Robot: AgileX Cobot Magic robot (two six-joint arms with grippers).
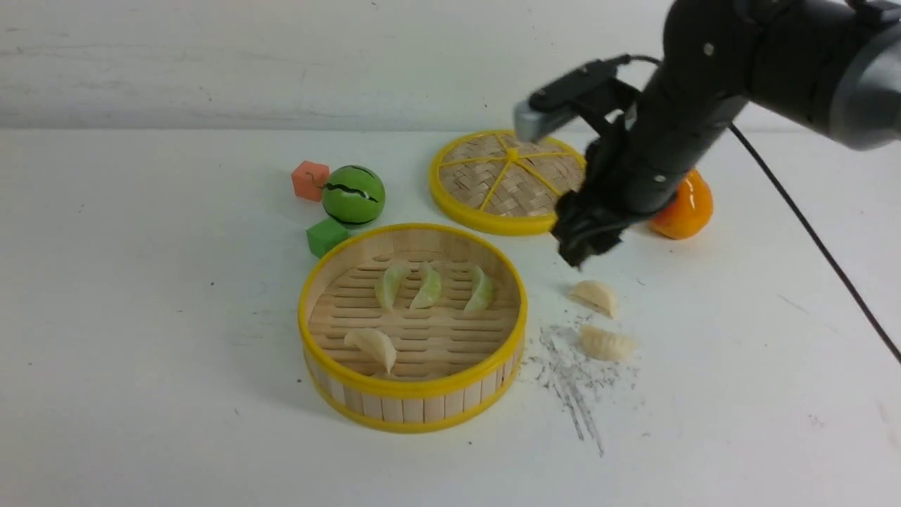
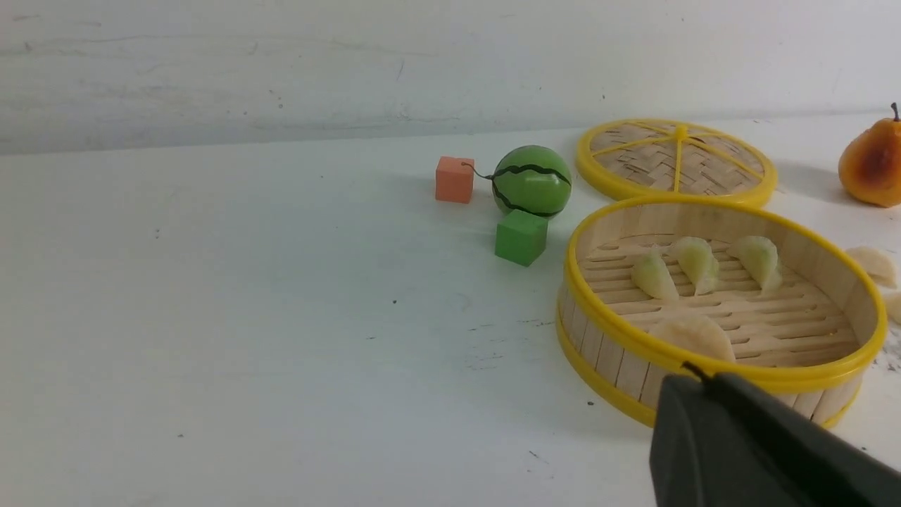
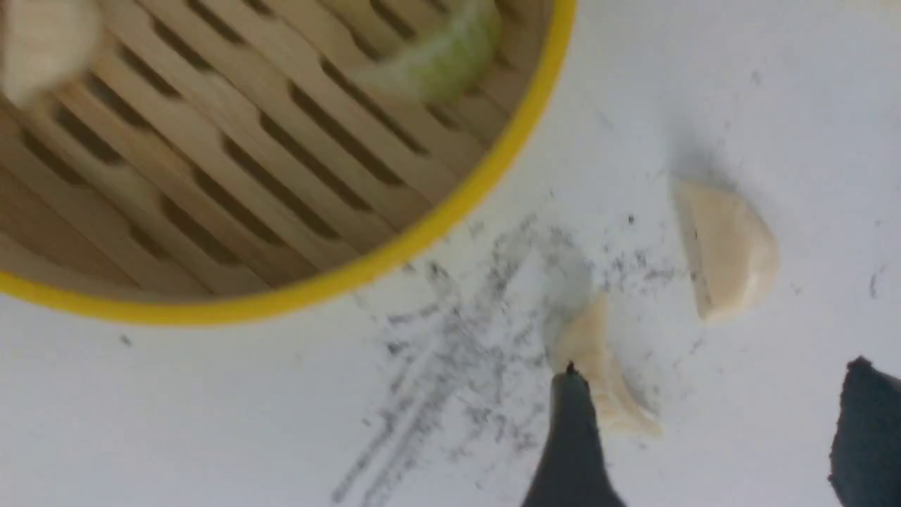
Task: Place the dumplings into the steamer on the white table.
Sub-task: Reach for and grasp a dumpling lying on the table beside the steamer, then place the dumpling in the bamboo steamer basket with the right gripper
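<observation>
My right claw (image 1: pixel 578 248) hangs over the desk (image 1: pixel 141 317), just right of the steamer (image 1: pixel 412 408) and pointing down. On the right wrist camera I see its dark fingers (image 3: pixel 571 436) spread wide apart, with bare desk between the tips.

Below it, two cream dumplings lie loose on the desk to the right of the steamer. One is farther (image 1: pixel 595 296) and one is nearer (image 1: pixel 607 343), close together but not touching. They sit at the edge of a patch of dark scuff marks (image 1: pixel 570 384). In the wrist view one of them shows partly behind a fingertip, while the front camera shows the claw above them.

The steamer stands near the middle of the desk. On its slatted floor three green dumplings (image 1: pixel 428 285) form a row along the far side, and a fourth, cream dumpling (image 1: pixel 373 346) lies at the near left.

Beyond the steamer the woven lid (image 1: pixel 503 179) lies flat. A toy watermelon (image 1: pixel 353 194), an orange cube (image 1: pixel 310 179) and a green cube (image 1: pixel 326 236) cluster at the steamer's far left. An orange pear (image 1: pixel 686 208) shows behind my right arm.

Of my left claw (image 2: pixel 746 451) only a dark piece enters its wrist view, and its fingers are shut.
</observation>
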